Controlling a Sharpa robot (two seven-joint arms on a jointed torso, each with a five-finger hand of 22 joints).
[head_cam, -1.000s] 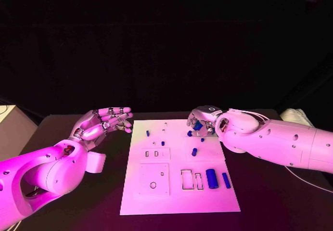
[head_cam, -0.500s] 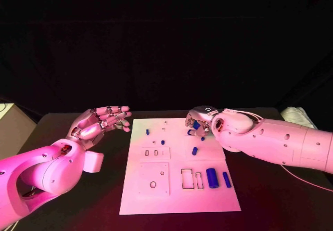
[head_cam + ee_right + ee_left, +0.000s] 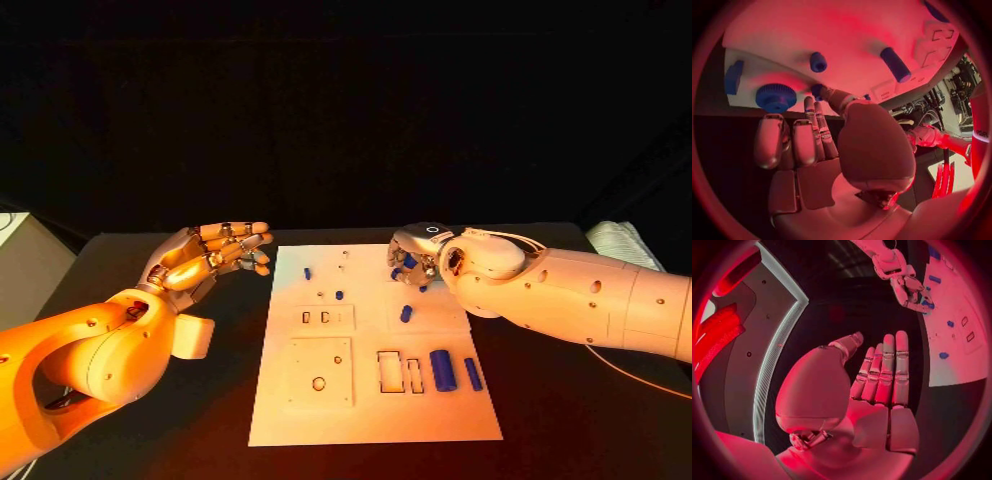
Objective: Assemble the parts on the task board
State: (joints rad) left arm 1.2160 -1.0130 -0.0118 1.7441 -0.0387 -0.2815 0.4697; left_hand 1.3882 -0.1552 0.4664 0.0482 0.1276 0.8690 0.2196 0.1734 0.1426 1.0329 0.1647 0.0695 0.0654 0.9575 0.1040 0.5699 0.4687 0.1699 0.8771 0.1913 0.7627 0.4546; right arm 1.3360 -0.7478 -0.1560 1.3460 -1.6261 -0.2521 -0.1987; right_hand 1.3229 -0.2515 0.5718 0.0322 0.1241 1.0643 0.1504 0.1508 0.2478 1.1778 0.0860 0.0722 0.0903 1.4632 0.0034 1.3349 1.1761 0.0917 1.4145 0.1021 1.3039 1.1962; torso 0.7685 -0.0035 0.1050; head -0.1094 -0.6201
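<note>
My right hand (image 3: 414, 257) pinches a blue part (image 3: 410, 262) over the task board (image 3: 372, 400); left hand (image 3: 216, 256) released, fingers spread.

Board in the middle, a hand at each far corner

The task board (image 3: 372, 400) lies mid-table. Two parts (image 3: 443, 370) lie side by side near its right edge. The left hand (image 3: 216, 252) hangs beside its far left corner, the right hand (image 3: 415, 258) over its far right corner

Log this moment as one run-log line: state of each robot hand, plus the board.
left robot hand: open, off board beside its left edge | right robot hand: over board's far right, grasp unclear | task board: blue parts loose
</note>
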